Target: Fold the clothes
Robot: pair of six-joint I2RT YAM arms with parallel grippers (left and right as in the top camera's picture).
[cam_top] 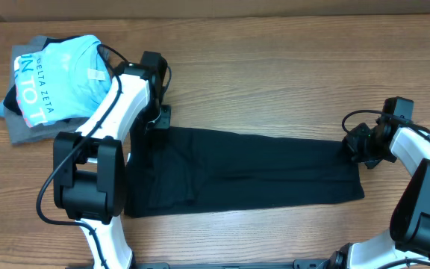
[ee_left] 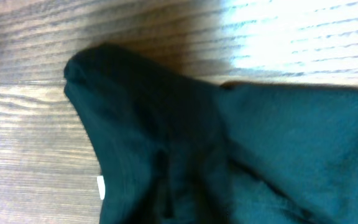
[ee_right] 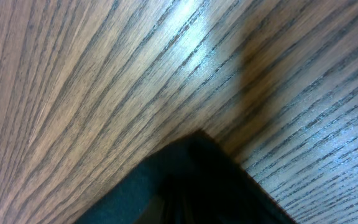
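Black garment (ee_left: pixel 241 149) fills the left wrist view, bunched on the wooden table (ee_left: pixel 23 137), hiding the fingers. Right wrist view shows only one corner of it. Overhead, it lies spread mid-table, with the left gripper (cam_top: pixel 157 123) and right gripper (cam_top: pixel 360 146) at its far corners, their grip impossible to tell; a clothes pile (cam_top: pixel 51 90) sits beyond the left arm

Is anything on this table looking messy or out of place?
Only the pile at far left: a blue shirt lies crumpled and crooked over a gray garment. The black garment is spread fairly flat, just lightly wrinkled.
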